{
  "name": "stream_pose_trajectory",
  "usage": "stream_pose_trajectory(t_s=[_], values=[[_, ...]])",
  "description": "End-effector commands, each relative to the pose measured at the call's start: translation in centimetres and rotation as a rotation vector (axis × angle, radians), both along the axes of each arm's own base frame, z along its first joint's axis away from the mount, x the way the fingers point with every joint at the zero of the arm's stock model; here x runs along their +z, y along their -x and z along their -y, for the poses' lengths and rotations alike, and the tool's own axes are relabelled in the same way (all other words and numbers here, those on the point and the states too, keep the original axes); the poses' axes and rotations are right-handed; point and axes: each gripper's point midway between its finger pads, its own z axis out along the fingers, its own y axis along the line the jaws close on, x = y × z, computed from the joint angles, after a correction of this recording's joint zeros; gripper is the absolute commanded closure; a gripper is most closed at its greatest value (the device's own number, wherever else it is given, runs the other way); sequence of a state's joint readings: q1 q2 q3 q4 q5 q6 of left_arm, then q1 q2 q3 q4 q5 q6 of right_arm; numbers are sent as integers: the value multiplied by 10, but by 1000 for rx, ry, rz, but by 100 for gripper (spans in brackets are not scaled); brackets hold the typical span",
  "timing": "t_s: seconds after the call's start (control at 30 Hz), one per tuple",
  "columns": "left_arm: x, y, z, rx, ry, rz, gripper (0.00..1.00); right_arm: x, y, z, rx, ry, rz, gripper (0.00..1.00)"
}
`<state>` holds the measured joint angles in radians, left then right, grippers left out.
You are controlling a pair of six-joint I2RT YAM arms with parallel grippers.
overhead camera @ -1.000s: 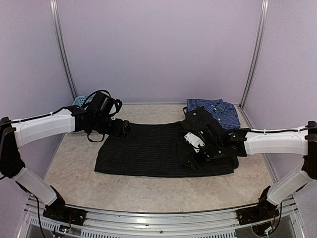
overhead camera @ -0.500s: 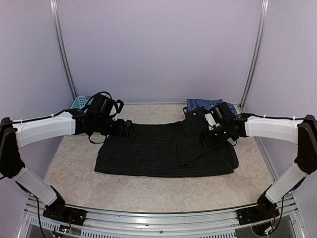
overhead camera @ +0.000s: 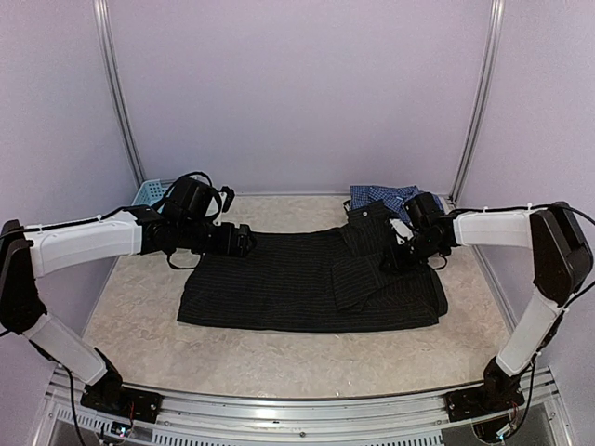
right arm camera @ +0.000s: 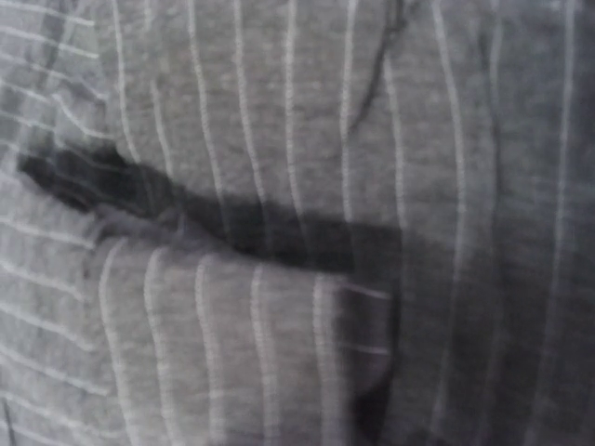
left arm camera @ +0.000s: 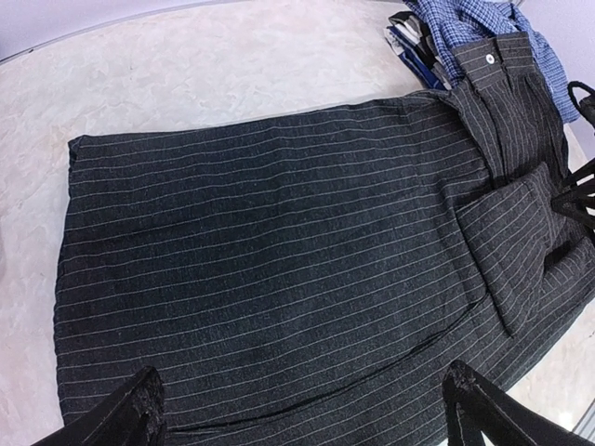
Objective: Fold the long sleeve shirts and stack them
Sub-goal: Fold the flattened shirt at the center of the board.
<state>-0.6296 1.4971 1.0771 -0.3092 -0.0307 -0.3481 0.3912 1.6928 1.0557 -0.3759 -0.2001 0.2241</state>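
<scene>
Since a second ago my right arm has swung off the near right part of the shirt to its far right end, by the collar; the left arm has barely shifted.

At the far left stands the light blue basket (overhead camera: 149,190), out of play. The left gripper (overhead camera: 244,240) hovers over the far left edge of the black pinstripe shirt (overhead camera: 279,283), fingers spread wide and holding nothing. The shirt lies flat across the middle of the table (overhead camera: 139,316), collar to the right, with one sleeve folded over its right half.

The right gripper (overhead camera: 395,258) is low on the cloth beside the collar. I cannot tell whether its jaws are apart or pinching. Just behind it lies the blue check shirt (overhead camera: 386,195), touching the black one's collar end.

I judge this to be a fold of the black shirt. To do it well I'd take only the top layer at each end, lift both ends evenly, and keep the folded sleeve from sliding.

Hard to read:
- The right wrist view is blurred pinstripe with a dark crease, with no fingers in it.
- My right arm covers part of the blue shirt, so I can't judge whether it is folded.
- I see no red tag.
</scene>
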Motion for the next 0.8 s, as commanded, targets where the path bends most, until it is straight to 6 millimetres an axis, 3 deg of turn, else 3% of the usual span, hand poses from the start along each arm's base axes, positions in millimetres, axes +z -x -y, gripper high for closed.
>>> stream_pose_trajectory(t_s=[0.0,0.13,0.27,0.4,0.53,0.77], values=[[1,0,3,-14,12,11,1,3,-1,-13,52,-78,-3,77],[3,-2,-4,27,12,21,1,12,3,-23,87,-130,2,100],[8,0,-8,78,75,34,1,30,11,-39,108,-167,23,100],[13,3,0,74,174,30,1,50,26,-81,160,-198,47,100],[4,9,10,60,252,-31,1,59,43,-133,222,-231,52,100],[-27,19,14,97,347,-144,1,39,66,-210,339,-266,1,100]])
